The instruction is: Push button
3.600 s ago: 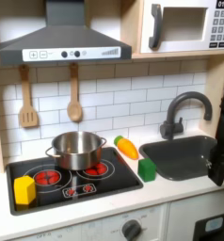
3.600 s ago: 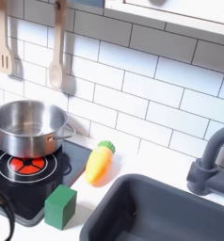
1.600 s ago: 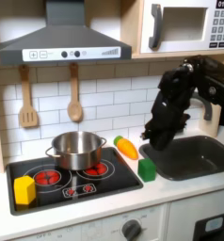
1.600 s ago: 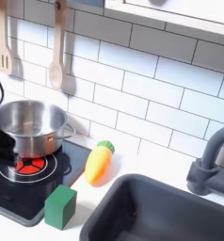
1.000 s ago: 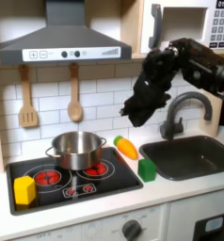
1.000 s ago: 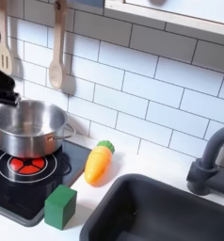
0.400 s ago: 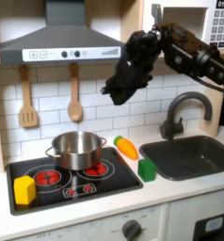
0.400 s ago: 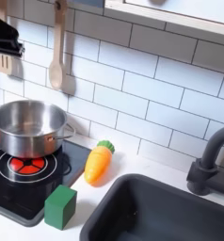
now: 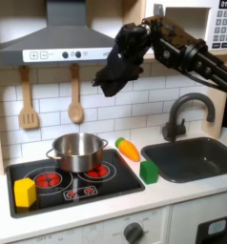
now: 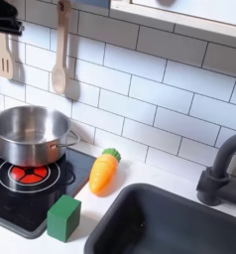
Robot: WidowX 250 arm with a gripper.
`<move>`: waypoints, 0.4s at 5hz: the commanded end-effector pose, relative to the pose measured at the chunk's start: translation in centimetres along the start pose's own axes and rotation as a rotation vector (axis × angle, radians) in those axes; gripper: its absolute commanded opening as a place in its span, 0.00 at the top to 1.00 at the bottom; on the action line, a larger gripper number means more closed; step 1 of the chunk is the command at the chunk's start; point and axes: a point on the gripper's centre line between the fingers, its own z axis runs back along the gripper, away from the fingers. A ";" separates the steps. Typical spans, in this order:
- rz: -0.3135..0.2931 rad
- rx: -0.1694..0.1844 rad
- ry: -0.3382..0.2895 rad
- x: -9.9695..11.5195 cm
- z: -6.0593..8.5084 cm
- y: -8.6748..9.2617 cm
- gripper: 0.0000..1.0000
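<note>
In the first exterior view, a row of small dark buttons (image 9: 72, 54) sits on the white front strip of the grey range hood (image 9: 58, 38). My black gripper (image 9: 106, 83) hangs in the air just right of and below that strip, above the pot, touching nothing. Its fingers are too dark and blurred to tell whether they are open or shut. The arm reaches in from the first exterior view's right. In the second exterior view the gripper (image 10: 3, 18) shows as a dark shape at the top left corner.
A steel pot (image 9: 76, 150) stands on the black hob (image 9: 72, 181), with a yellow block (image 9: 25, 193), a green block (image 9: 148, 172) and a toy carrot (image 9: 129, 149) around it. Wooden spatula (image 9: 28, 100) and spoon (image 9: 75, 95) hang on the tiles. Sink (image 9: 192, 157), tap (image 9: 187, 112), microwave keypad (image 9: 223, 27) at right.
The arm has swung up from the sink side and leftward across the wall, bringing the gripper from beside the tap up to just under the hood's right end.
</note>
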 end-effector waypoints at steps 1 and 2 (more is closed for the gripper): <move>0.001 0.016 -0.061 2.5 -0.2 0.5 1.00; 0.012 0.013 -0.090 3.8 -0.4 0.7 1.00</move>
